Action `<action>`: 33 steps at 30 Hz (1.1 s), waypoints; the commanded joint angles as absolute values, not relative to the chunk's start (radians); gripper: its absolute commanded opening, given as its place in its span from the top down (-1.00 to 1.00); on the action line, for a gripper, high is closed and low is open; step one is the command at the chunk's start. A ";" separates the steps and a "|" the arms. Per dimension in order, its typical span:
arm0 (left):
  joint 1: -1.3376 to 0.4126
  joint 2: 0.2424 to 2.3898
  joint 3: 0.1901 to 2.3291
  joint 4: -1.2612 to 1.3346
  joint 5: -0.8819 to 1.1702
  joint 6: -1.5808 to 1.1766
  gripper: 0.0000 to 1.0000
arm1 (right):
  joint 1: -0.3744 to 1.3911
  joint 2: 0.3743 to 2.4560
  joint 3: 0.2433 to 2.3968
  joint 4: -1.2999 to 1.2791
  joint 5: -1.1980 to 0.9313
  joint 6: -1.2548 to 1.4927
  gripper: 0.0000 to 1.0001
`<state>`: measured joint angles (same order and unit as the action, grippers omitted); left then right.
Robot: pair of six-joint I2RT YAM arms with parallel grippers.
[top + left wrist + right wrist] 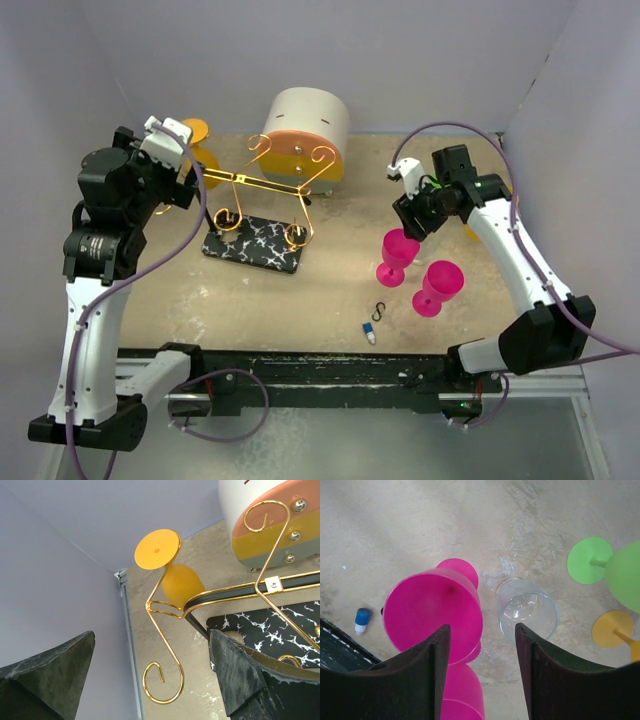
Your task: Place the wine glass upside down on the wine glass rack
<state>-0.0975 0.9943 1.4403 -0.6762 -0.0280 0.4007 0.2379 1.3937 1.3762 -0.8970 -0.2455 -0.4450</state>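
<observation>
The wine glass rack (268,188) is a gold wire stand on a black marbled base (252,247), left of centre. An orange wine glass (156,549) hangs upside down in its far left arm, foot on top. My left gripper (192,178) is open and empty beside that arm; a curled hook end (167,680) shows between its fingers (240,675). My right gripper (410,222) is open and empty above two upright pink wine glasses (432,615) and a clear glass (527,610). The pink glasses (397,255) stand on the right.
A round cream drawer box (305,130) stands behind the rack. A green glass (610,565) and another orange glass (615,630) stand right of the clear one. A small blue-capped item (370,335) and a black hook (379,311) lie near the front edge.
</observation>
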 commanded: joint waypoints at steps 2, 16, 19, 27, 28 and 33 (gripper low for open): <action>-0.081 0.971 1.434 -0.636 0.005 0.365 -0.99 | 0.247 1.402 1.358 -0.900 -0.236 -0.447 -0.09; -0.067 0.962 1.430 -0.635 0.025 0.356 -0.99 | 0.253 1.464 1.335 -0.879 -0.266 -0.452 0.50; -0.053 0.956 1.423 -0.622 0.023 0.334 -0.98 | 0.253 1.464 1.335 -0.883 -0.291 -0.459 0.68; 0.002 0.954 1.451 -0.630 0.041 0.239 -0.98 | 0.253 1.457 1.471 -0.961 -0.402 -0.483 1.00; 0.006 0.954 1.454 -0.637 0.055 0.225 -0.98 | 0.253 1.455 1.502 -0.968 -0.425 -0.471 1.00; 0.014 0.964 1.497 -0.717 0.134 0.194 -0.98 | 0.253 1.431 1.632 -0.938 -0.423 -0.433 1.00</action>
